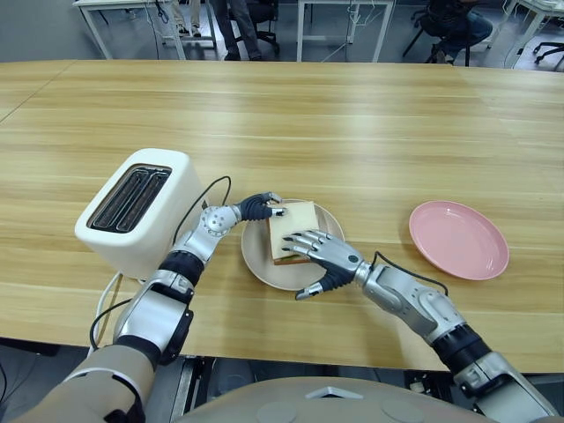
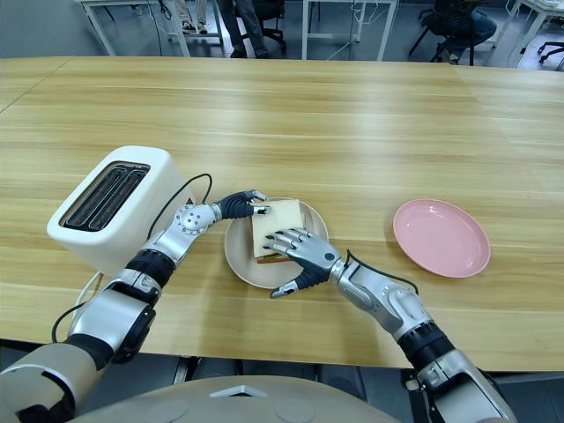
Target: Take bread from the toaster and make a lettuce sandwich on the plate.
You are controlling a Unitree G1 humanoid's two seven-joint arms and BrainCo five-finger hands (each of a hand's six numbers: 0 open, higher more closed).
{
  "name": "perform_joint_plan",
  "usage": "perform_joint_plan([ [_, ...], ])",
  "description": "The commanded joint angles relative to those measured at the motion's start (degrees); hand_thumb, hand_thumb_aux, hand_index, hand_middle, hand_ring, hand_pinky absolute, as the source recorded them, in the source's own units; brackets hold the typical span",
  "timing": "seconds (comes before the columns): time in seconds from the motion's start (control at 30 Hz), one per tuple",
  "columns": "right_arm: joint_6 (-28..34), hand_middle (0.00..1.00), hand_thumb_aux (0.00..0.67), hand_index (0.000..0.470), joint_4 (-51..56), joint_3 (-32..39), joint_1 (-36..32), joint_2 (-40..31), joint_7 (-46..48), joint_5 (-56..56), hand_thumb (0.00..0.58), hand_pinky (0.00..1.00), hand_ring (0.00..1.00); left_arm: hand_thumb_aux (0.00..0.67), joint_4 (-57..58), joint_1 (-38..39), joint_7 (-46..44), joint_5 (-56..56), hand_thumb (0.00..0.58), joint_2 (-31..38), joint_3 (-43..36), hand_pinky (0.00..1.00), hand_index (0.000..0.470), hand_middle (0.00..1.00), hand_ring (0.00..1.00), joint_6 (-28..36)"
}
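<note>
A white toaster [image 1: 137,208] stands at the left of the table, its two slots dark and without bread showing. To its right lies a beige plate [image 1: 264,264] with a stack of bread slices [image 1: 293,224] on it. My left hand [image 1: 256,207] rests at the plate's far left rim, fingers curled and touching the bread's left edge. My right hand [image 1: 322,256] lies spread over the near part of the bread, fingers flat on the top slice. Lettuce sits between the slices.
A pink plate [image 1: 458,239] with nothing on it sits to the right. My left arm's black cable [image 1: 210,196] loops beside the left wrist. Bare wooden table stretches far back; chairs and table legs stand beyond its far edge.
</note>
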Motion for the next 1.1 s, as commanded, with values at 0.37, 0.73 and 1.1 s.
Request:
perform_joint_plan([
  [0.37,21.5,0.0,0.0,0.0,0.5,-0.2,2.4,2.4,34.1,22.2,0.0,0.0,0.0,0.0,-6.8,-3.5,22.1,18.5,0.0,2.2,-9.5,1.0,0.0,1.0,1.0,-7.1],
  [0.73,30.3,0.0,0.0,0.0,2.6,1.5,-1.5,1.9,45.4,28.8,0.0,0.0,0.0,0.0,-42.4,-0.5,32.7,30.2,0.0,15.3,-0.3,0.0,0.0,0.0,0.0,3.7],
  [1.1,29.4,0.0,0.202,0.139,-1.3,-2.4,-1.4,3.3,40.9,32.7,0.297,0.0,0.0,0.0,-68.4,17.7,26.8,17.6,0.0,16.0,12.8,0.0,0.0,0.0,0.0,6.2],
])
